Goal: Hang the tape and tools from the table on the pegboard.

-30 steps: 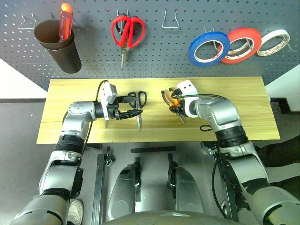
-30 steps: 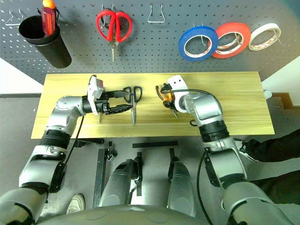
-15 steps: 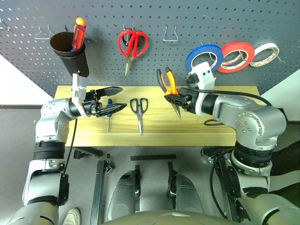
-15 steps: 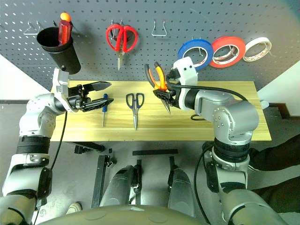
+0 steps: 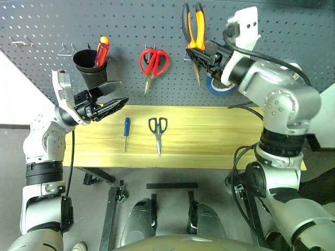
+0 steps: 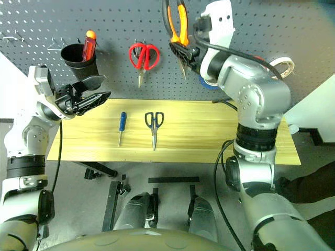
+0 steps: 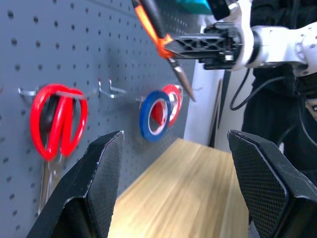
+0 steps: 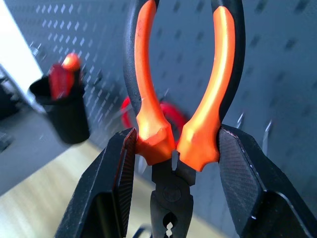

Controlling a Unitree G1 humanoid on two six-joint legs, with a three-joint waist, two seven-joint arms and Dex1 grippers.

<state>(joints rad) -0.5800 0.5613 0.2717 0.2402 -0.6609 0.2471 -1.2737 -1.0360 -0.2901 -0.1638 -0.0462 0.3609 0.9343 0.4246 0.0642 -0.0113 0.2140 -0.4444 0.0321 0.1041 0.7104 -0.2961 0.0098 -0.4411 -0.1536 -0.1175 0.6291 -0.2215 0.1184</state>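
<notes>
1. Dark grey pegboard point(image 5: 131, 21) fills the wall behind a light wood tabletop point(image 5: 220, 151) on dark legs.
2. Pliers point(image 5: 192, 29): orange-and-black handles, held up in front of the board by the right gripper point(image 5: 209, 52). Its jaws are closed on the pliers just below the handles, handles up, nose down, as the right wrist view confirms.
3. Empty wire hook point(image 7: 111, 89): on the board between the red scissors point(image 5: 153, 61) and the blue tape point(image 7: 152, 115). The pliers hang close to it; no contact with the board can be made out.
4. Blue tape: already on the board, beside a red roll point(image 7: 171, 101); in the head views the right arm covers most of it. A white roll point(image 6: 280, 65) shows past the arm.
5. Dark-handled scissors point(image 5: 157, 130) and blue-handled screwdriver point(image 5: 125, 130): flat on the tabletop, near each other but apart, untouched.
6. Left gripper point(image 5: 102, 104): raised above the left end of the tabletop, jaws standing wide apart and holding nothing.
7. Black cup point(image 5: 91, 65) with a red-and-yellow screwdriver point(image 5: 101, 50) hangs on the board; not part of the job.
8. Step in hand, by judgement: hanging the pliers. The next move calls for bringing the spread handles over the free hook, then lowering until they seat before letting go.
9. Hard to make out: the handle tops are cut off by the frame edge in the right head view, and the hook behind the pliers is hidden there.
</notes>
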